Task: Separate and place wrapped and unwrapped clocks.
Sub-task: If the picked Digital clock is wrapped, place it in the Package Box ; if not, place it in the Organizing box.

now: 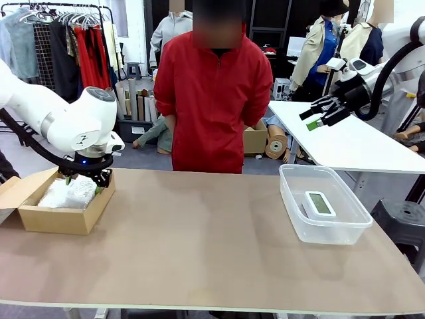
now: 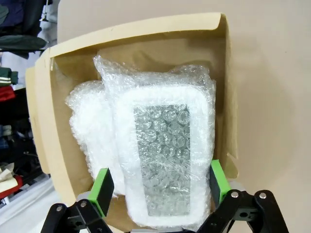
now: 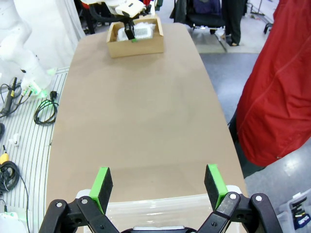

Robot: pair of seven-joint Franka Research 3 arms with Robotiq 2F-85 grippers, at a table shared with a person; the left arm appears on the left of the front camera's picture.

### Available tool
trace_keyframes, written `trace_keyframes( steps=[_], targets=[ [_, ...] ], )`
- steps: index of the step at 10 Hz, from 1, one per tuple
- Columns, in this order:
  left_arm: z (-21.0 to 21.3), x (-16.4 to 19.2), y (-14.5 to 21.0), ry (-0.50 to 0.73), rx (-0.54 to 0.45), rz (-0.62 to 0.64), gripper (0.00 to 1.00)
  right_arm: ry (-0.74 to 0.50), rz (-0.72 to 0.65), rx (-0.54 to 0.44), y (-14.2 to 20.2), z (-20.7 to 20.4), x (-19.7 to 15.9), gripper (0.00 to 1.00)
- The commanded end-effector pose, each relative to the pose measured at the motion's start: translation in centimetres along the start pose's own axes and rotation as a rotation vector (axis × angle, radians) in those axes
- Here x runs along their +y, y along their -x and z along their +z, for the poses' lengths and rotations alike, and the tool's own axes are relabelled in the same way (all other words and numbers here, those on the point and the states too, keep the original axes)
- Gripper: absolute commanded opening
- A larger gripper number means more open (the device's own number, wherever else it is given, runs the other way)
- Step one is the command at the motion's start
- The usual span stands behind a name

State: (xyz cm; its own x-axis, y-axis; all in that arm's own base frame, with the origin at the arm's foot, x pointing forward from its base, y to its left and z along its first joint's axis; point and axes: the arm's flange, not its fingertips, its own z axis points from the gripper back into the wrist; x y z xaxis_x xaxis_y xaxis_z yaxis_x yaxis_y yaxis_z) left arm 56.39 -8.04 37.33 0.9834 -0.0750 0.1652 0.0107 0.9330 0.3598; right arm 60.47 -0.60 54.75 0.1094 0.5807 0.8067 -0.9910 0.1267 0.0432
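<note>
Two wrapped clocks lie in the brown cardboard box [image 1: 56,219] at the table's left. One bubble-wrapped clock [image 2: 165,155] shows its screen through the wrap, and the other wrapped lump [image 2: 90,131] lies beside it. My left gripper [image 2: 160,187] hangs open just over the box, its green pads [image 2: 103,188] standing to either side of the nearer wrapped clock [image 1: 66,193]. The unwrapped white clock [image 1: 320,203] lies in the clear plastic tub [image 1: 292,199] at the right. My right gripper [image 1: 315,118] is open and raised above and behind the tub [image 3: 170,204], with nothing between its fingers.
A person in a red jacket [image 1: 212,100] stands at the far edge, hands behind the back. A white table [image 1: 352,139] stands at the back right, and a black stool [image 1: 402,219] beside the tub. Bare brown tabletop [image 1: 199,232] stretches between box and tub.
</note>
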Motion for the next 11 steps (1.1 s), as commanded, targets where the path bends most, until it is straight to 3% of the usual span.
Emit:
trace_keyframes(
  steps=[1,11],
  targets=[
    [0.2,0.3,-0.2,-0.001,-0.013,0.036,1.0,0.003,0.002,0.0,-0.3,0.0,0.0,1.0],
    [3.6,1.9,-0.8,-0.014,-0.084,0.076,1.0,0.003,0.002,0.0,-0.3,0.0,0.0,1.0]
  ],
)
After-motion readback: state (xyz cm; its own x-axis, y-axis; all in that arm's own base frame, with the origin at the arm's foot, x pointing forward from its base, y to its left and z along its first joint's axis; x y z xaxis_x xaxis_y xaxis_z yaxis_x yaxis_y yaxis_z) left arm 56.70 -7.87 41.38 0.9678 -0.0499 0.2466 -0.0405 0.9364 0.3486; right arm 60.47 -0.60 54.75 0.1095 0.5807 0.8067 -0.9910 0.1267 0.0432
